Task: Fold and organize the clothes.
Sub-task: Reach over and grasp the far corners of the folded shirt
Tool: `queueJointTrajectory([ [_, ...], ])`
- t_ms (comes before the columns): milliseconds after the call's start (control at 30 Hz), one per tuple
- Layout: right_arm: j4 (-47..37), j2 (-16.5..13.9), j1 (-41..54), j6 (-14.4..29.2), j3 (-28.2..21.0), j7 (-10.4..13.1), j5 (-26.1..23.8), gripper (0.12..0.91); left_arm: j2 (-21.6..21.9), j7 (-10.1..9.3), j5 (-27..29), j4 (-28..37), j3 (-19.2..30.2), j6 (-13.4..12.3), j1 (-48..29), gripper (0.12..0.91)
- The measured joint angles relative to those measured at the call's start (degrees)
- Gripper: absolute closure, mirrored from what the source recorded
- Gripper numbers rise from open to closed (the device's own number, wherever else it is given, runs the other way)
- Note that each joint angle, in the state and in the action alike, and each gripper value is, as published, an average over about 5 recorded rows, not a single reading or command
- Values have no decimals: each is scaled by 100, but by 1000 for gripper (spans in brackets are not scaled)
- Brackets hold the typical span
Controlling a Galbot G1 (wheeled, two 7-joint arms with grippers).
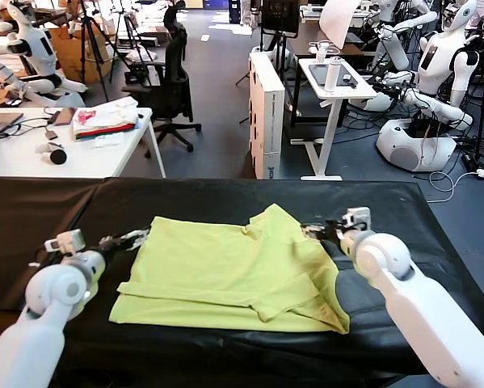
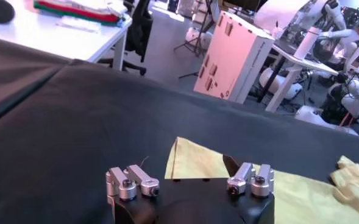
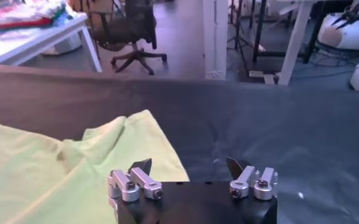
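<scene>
A lime yellow-green T-shirt [image 1: 229, 271] lies on the black-covered bench [image 1: 225, 198], roughly in the middle of it. The shirt is partly folded — its right side is turned over onto the body, with a raised fold peaking toward the far edge and a sleeve corner pointing at the near right.

The left gripper [image 1: 136, 237] sits low over the bench at the shirt's left edge, near the far left corner of the fabric. In the left wrist view its jaws are spread wide, with the corner of the shirt [image 2: 194, 161] lying between and just beyond them; nothing is pinched.

The right gripper [image 1: 316, 230] is at the shirt's right side, close to the folded-over edge. In the right wrist view its jaws are also spread apart — one fingertip stands over the yellow-green cloth [image 3: 75, 164], the other over bare black cover. It holds nothing.

Behind the bench stands a white table [image 1: 64, 158] carrying a pile of red, white and pink fabric [image 1: 104, 120], with a black office chair [image 1: 170, 77] beside it.
</scene>
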Motion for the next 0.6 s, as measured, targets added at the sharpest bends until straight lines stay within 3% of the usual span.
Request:
queueJointTrajectory([
  [367, -538, 247, 412, 0, -299, -21, -149, 118, 22, 376, 562, 742, 535, -164, -590, 123],
  [600, -609, 278, 380, 0, -282, -19, -166, 118, -100, 462, 759, 1230, 872, -308, -1039, 123],
])
